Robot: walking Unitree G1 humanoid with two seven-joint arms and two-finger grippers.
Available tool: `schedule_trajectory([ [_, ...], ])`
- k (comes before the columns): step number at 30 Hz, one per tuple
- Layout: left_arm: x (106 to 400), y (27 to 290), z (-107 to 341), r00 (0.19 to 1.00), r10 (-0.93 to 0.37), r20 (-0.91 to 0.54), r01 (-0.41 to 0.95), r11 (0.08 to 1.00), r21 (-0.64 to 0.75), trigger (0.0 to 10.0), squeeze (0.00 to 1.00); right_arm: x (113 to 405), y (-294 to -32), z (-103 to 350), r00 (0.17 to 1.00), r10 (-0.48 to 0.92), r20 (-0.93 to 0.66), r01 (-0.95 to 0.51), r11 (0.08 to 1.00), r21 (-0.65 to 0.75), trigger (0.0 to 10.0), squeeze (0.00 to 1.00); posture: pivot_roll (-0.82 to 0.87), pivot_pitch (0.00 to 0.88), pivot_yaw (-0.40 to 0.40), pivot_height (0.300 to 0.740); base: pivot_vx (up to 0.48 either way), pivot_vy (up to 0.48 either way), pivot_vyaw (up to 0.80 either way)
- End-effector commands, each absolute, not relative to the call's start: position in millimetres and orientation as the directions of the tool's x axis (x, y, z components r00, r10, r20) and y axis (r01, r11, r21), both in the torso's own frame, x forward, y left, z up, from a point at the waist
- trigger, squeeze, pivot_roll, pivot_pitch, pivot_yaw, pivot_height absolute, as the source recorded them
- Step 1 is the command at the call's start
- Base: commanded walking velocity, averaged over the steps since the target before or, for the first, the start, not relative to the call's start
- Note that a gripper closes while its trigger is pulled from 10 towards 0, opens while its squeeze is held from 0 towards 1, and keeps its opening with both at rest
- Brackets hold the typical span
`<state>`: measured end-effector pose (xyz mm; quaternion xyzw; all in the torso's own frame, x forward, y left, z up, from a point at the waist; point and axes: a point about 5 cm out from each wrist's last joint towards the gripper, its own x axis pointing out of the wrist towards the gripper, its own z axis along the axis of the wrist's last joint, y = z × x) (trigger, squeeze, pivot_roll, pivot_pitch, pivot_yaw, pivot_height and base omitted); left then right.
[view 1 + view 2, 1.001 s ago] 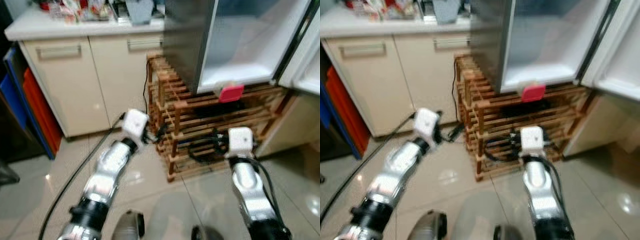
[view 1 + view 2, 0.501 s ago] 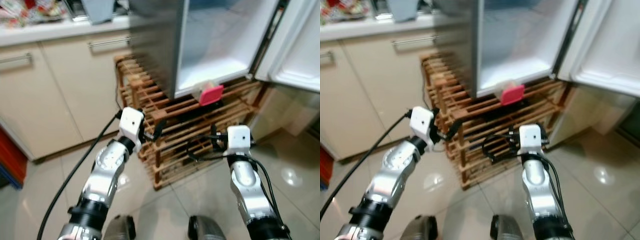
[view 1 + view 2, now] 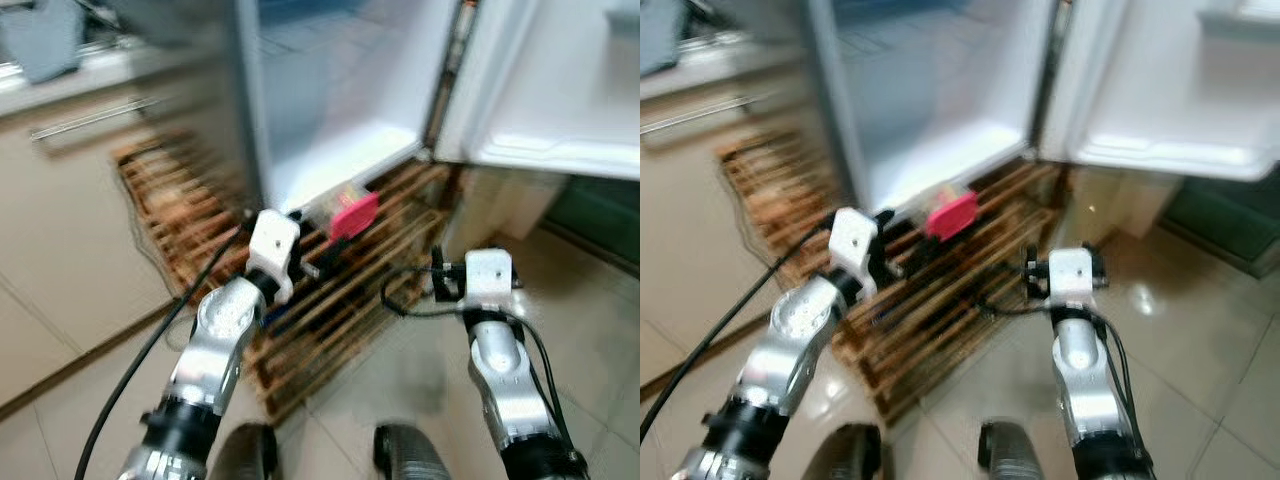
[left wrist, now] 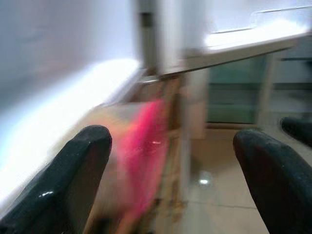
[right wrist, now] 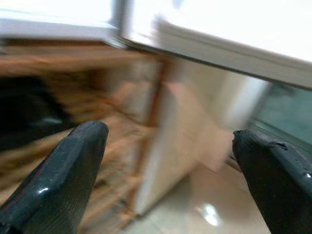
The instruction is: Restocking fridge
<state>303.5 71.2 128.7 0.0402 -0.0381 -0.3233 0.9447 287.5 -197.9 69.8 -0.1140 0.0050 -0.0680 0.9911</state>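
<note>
Both claws (image 4: pixel 170 161) (image 5: pixel 170 165) spread, empty, before open white fridge (image 3: pixel 340 100), pink-lidded tub (image 3: pixel 352 213) at its edge.

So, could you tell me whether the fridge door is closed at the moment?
No, the fridge door is swung open, showing the white inside of the fridge.

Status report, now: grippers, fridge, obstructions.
Left gripper and right gripper open, empty. Fridge door open, pink-lidded container at its front edge. Wooden rack below.
</note>
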Motion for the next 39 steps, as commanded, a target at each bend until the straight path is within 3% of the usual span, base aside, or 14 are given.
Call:
schedule_trajectory([
  [1, 305.2, 70.4, 141.7, 0.776, -0.626, 0.084, 0.612, 0.778, 0.141, 10.0, 0.0, 290.4, -195.0, 74.2, 0.991, -0.131, 0.027, 0.134, 0.967, -0.215, 10.0, 0.11, -0.1, 0.0, 0.011, 0.635, 0.0, 0.0, 0.0],
  [17, 322.1, 78.8, 159.1, 0.807, -0.582, 0.101, 0.568, 0.812, 0.136, 10.0, 0.0, 287.1, -195.1, 73.0, 0.991, -0.128, 0.033, 0.132, 0.969, -0.208, 10.0, 0.11, -0.11, 0.0, 0.013, 0.635, 0.0, 0.0, 0.0],
  [24, 359.7, 94.4, 143.7, 0.871, -0.491, -0.027, 0.491, 0.866, 0.099, 10.0, 0.0, 281.8, -190.2, 74.0, 0.995, -0.089, 0.041, 0.094, 0.98, -0.175, 10.0, 0.11, -0.12, 0.0, -0.003, 0.635, 0.0, 0.0, 0.0],
  [28, 375.5, 99.5, 157.8, 0.896, -0.444, -0.017, 0.444, 0.892, 0.086, 10.0, 0.0, 273.2, -189.9, 76.9, 0.996, -0.071, 0.057, 0.08, 0.98, -0.184, 10.0, 0.1, -0.14, 0.0, 0.005, 0.635, 0.0, 0.0, 0.0],
  [39, 375.5, 87.1, 164.0, 0.836, -0.546, 0.058, 0.546, 0.838, 0.022, 10.0, 0.0, 263.5, -195.2, 76.9, 0.995, -0.09, 0.049, 0.097, 0.977, -0.188, 10.0, 0.1, -0.18, 0.004, 0.014, 0.635, 0.0, 0.0, 0.0],
])
